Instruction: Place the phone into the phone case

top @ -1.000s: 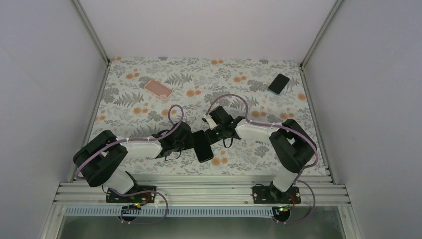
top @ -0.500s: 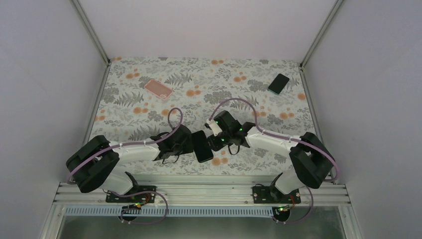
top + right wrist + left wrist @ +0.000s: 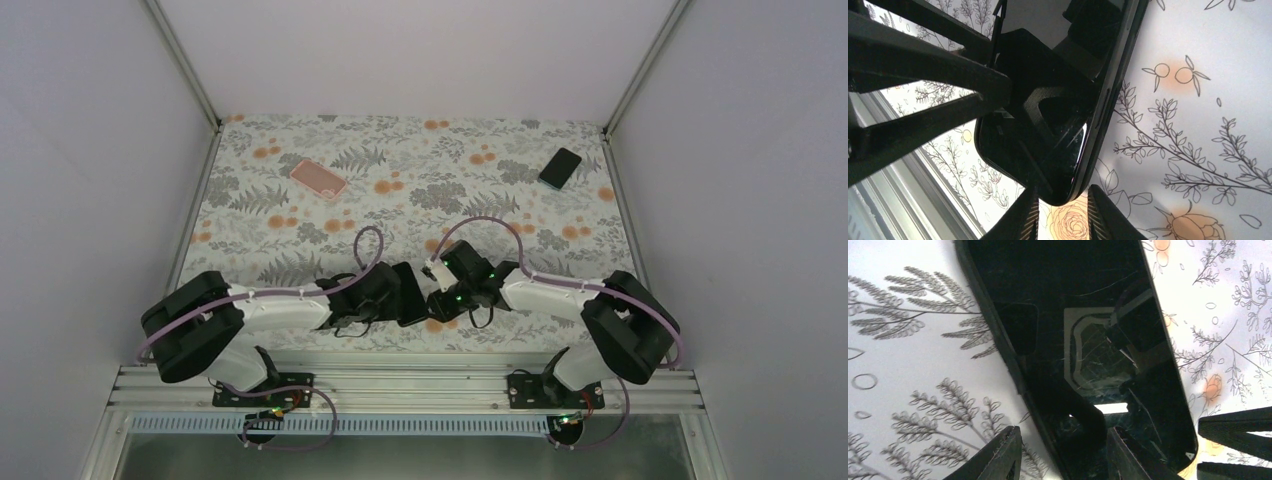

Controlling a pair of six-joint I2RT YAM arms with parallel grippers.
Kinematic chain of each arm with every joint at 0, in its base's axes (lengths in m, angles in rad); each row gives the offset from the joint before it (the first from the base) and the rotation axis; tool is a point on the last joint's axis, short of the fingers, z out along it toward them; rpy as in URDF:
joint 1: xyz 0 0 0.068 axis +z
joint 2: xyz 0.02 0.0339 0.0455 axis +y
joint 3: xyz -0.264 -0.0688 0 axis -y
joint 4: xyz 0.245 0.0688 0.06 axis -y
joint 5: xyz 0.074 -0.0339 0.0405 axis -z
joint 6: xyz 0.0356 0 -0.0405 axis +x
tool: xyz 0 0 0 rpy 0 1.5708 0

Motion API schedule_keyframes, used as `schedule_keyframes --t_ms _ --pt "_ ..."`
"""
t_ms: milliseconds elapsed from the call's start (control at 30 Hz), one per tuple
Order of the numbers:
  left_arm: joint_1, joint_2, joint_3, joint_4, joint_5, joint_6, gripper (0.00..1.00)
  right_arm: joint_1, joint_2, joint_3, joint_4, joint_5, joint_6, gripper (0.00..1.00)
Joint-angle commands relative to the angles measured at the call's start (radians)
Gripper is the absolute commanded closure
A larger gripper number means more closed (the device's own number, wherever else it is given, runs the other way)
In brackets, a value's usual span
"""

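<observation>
A black phone lies screen up on the flowered table near the front edge, between my two grippers. A matte black rim that looks like a phone case runs round its glossy screen. My left gripper is open and straddles one long edge, with one finger over the table and the other over the glass. My right gripper is open by a narrow gap, and a rounded corner of the phone sits just between its tips. From above, the left gripper and right gripper flank the phone closely.
A pink flat slab, either a phone or a case, lies at the back left. Another black phone-like slab lies at the back right. The metal rail with the arm bases runs along the front edge. White walls enclose three sides.
The right gripper went from shut to slightly open and slid nearer the front, to the phone's corner. The left gripper opened wider and moved nearer the front, over the phone's edge.
</observation>
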Motion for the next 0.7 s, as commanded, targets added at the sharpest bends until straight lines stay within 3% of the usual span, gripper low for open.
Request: schedule_keyframes --t_ms 0,400,667 --pt "-0.017 0.055 0.011 -0.035 0.013 -0.019 0.56 -0.012 0.018 -0.020 0.049 -0.021 0.013 0.78" --pt "-0.022 0.089 0.003 -0.050 0.005 -0.026 0.57 -0.005 0.108 -0.015 0.012 0.027 0.017 0.90" --pt "-0.018 0.098 -0.015 -0.047 0.002 -0.031 0.57 0.045 0.191 0.044 -0.075 0.200 0.042 0.92"
